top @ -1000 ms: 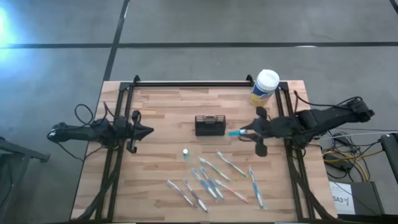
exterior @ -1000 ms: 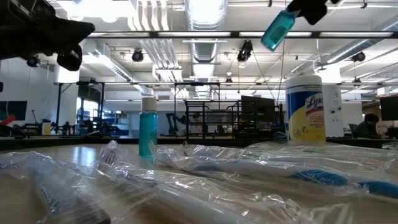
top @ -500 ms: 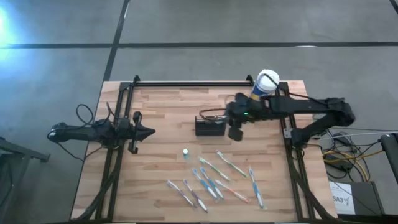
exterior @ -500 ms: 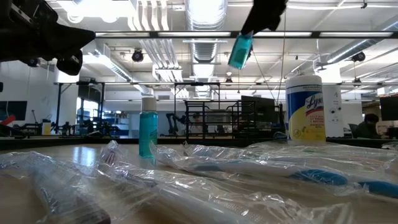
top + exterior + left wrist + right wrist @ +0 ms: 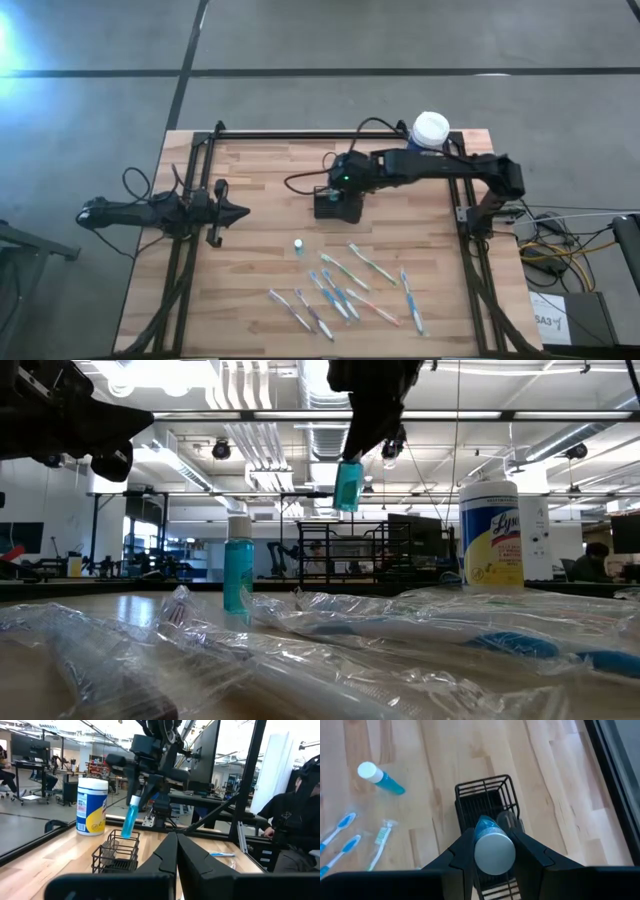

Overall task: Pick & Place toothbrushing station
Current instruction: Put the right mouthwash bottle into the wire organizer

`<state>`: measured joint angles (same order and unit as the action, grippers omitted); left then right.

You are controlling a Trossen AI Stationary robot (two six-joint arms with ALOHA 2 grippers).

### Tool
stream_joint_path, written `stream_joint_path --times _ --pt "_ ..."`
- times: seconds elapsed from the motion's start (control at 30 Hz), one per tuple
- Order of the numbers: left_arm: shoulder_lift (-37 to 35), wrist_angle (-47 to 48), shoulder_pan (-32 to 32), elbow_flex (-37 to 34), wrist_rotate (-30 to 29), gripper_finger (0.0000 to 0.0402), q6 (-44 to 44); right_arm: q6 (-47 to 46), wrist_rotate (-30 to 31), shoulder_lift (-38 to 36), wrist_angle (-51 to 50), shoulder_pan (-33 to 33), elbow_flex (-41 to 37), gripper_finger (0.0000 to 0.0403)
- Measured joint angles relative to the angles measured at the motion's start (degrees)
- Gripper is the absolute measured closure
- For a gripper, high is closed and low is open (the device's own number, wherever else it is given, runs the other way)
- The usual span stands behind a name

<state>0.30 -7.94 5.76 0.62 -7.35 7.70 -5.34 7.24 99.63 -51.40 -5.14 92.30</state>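
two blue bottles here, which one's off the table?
The blue bottle clamped in the right gripper, hanging above the black caddy. The other bottle stands on the table.

Overhead looking down, low table-level across, wrists close, sharing caddy (image 5: 337, 204)

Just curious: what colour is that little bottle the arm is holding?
Blue-teal bottle with a white cap, clearest in the left wrist view.

Light wooden butcher-block table (image 5: 260, 270) with a black metal frame round the edges. Sitting on it: small black wire-mesh caddy (image 5: 333, 205) mid-table, yellow wipes canister with white lid (image 5: 427, 137) in the far right corner, little upright blue bottle with white cap (image 5: 298, 245). Also a loose scatter of plastic-wrapped toothbrushes (image 5: 345, 290) near the front.
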Motion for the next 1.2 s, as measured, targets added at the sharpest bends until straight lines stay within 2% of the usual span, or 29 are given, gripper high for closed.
stream_joint_path --times 0.33,1.0,1.2 --pt "0.1 0.0 0.0 0.0 0.0 0.0394 0.3 -6.2 0.0 3.9 -5.9 -0.3 4.2 0.0308" --pt "0.2 0.4 0.0 0.0 0.0 0.0394 1.5 -6.7 -0.9 9.4 -3.2 -0.9 4.1 0.0307" --pt "0.2 0.4 0.0 0.0 0.0 0.0394 1.8 -6.3 -1.3 13.3 -2.2 -0.8 4.0 0.0307"
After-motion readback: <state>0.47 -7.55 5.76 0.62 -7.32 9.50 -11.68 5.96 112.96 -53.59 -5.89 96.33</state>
